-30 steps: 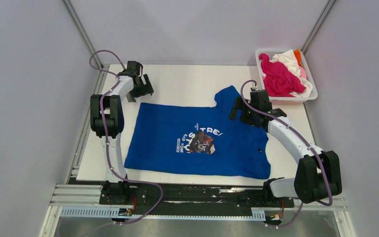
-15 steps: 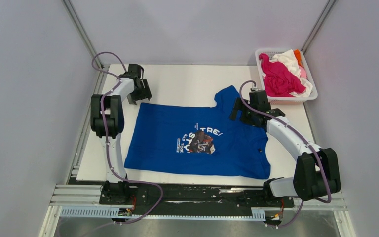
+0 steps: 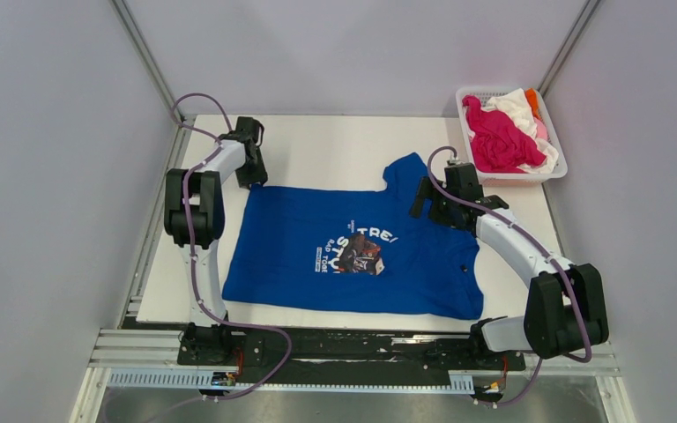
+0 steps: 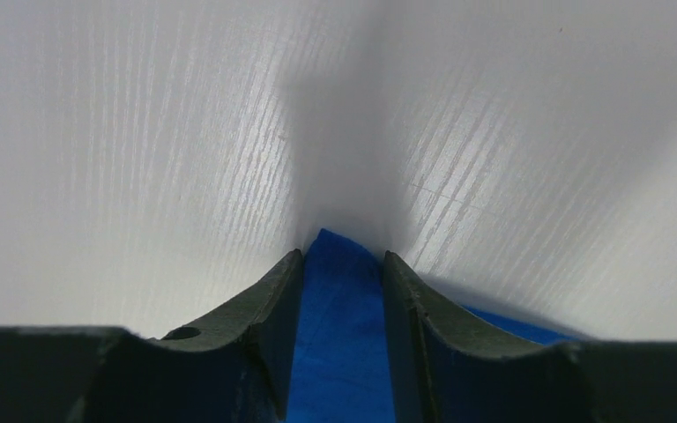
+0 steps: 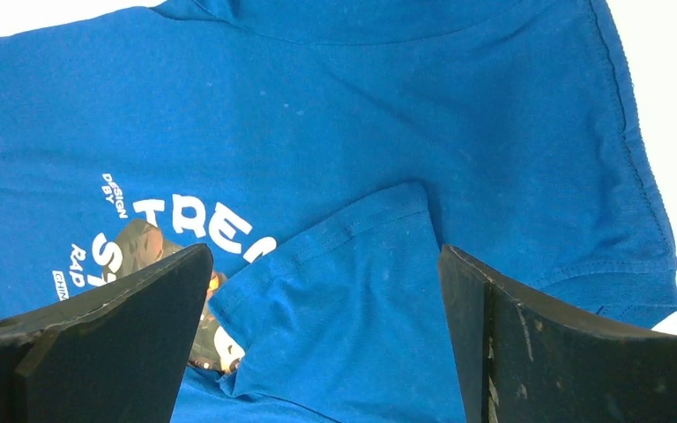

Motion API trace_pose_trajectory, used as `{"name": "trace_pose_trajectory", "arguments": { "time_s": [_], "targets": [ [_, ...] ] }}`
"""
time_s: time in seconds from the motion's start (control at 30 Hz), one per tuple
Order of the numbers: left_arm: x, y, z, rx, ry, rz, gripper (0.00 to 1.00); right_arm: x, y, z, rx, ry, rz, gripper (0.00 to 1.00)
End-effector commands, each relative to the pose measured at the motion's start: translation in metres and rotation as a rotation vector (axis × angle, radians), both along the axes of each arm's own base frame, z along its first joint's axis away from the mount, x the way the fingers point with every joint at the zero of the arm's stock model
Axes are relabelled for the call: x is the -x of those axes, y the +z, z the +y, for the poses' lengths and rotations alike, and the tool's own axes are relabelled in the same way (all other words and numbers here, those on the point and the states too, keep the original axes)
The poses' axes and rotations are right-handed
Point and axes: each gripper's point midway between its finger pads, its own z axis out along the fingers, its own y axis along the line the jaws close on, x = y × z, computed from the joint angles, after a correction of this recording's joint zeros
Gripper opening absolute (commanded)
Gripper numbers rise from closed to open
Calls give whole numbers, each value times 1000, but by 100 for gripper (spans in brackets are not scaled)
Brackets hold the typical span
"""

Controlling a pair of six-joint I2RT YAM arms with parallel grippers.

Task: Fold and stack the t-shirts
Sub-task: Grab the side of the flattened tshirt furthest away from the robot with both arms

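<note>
Basket (image 3: pixel 554 173) pile's too jumbled to count. One blue shirt (image 3: pixel 300 247) flat; left gripper (image 4: pixel 342 264) pinches its corner, right gripper (image 5: pixel 322 308) jaws wide apart.

Bare white tabletop (image 3: pixel 335 145) lies open between both arms at the far side; the white slatted plastic basket (image 3: pixel 557 161) heaped with crumpled shirts (image 3: pixel 502 132) blocks the far right corner.

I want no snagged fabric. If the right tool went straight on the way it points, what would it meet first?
Most likely the blue t-shirt: the open right tool points at a folded-over flap lying on it. The gap is unclear.
</note>
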Motion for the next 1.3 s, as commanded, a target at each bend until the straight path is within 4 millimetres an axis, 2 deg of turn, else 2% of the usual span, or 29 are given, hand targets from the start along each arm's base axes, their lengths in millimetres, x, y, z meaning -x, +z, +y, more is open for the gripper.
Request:
{"name": "trace_pose_trajectory", "arguments": {
  "time_s": [0.0,0.13,0.3,0.37,0.4,0.5,0.63,0.87,0.97,1.07,1.13,1.27],
  "targets": [
    [26,-16,-11,14,-23,97,44,-9,10,-3,6,-6,-58,100],
    [28,-15,-12,12,-25,104,30,-12,10,-12,43,-42,-69,100],
    [29,-11,-8,-20,-14,102,6,-18,16,-14,54,-56,-88,100],
    [27,-9,-5,-36,-4,102,0,-26,20,-15,65,-60,-100,100],
    [26,-8,-5,-39,-3,100,0,-32,21,-15,74,-65,-104,100],
    [23,-6,-6,-34,-2,88,0,-63,35,-15,96,-101,-139,100],
    [21,-1,-3,-47,12,75,0,-115,43,-13,135,-135,-165,100],
    [20,9,1,-65,29,53,0,-206,18,3,184,-130,-152,90],
    [19,13,1,-65,30,42,0,-239,7,10,213,-99,-164,85],
    [18,16,3,-73,34,33,0,-266,-2,11,244,-94,-188,82],
    [17,16,3,-73,34,31,0,-276,-12,14,251,-79,-187,79],
    [16,15,3,-73,33,30,0,-283,-33,21,250,-50,-162,74]
  ]
}}
